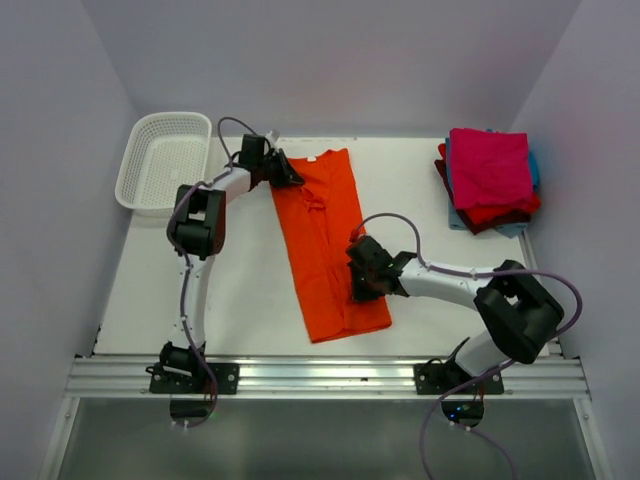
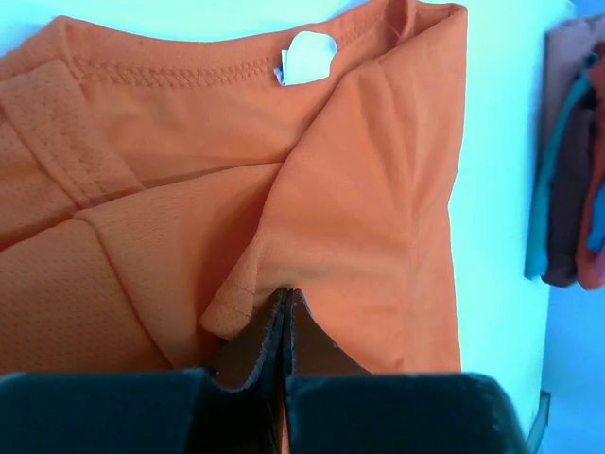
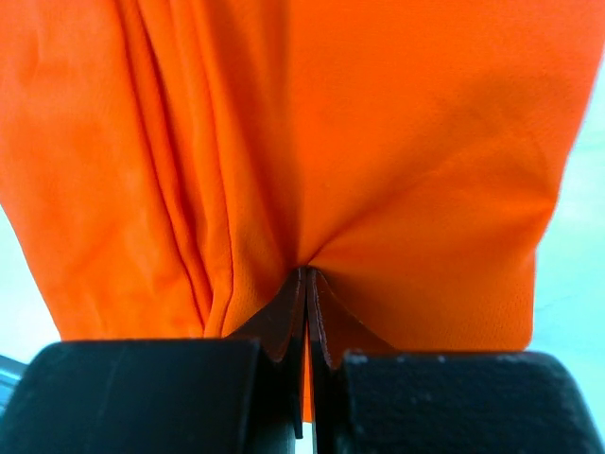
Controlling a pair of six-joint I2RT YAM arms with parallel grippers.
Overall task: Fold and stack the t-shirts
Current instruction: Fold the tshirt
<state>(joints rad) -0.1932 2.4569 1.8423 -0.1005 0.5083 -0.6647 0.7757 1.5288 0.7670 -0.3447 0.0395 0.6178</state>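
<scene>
The bright orange t-shirt [image 1: 325, 240] lies folded into a long strip down the middle of the table, collar end far, hem end near. My left gripper [image 1: 290, 175] is shut on the shirt in from its left edge, near the collar; in the left wrist view [image 2: 286, 295] the cloth bunches at its tips below the white neck label [image 2: 307, 57]. My right gripper [image 1: 357, 285] is shut on the middle of the strip near the hem, cloth pinched between its tips [image 3: 308, 274]. A stack of folded shirts [image 1: 488, 180], magenta-pink on top over red, maroon and light blue, sits at the far right.
A white lattice basket [image 1: 163, 160] stands at the far left corner. The stack's edge shows at the right of the left wrist view [image 2: 572, 161]. The aluminium rail [image 1: 320, 375] runs along the near edge.
</scene>
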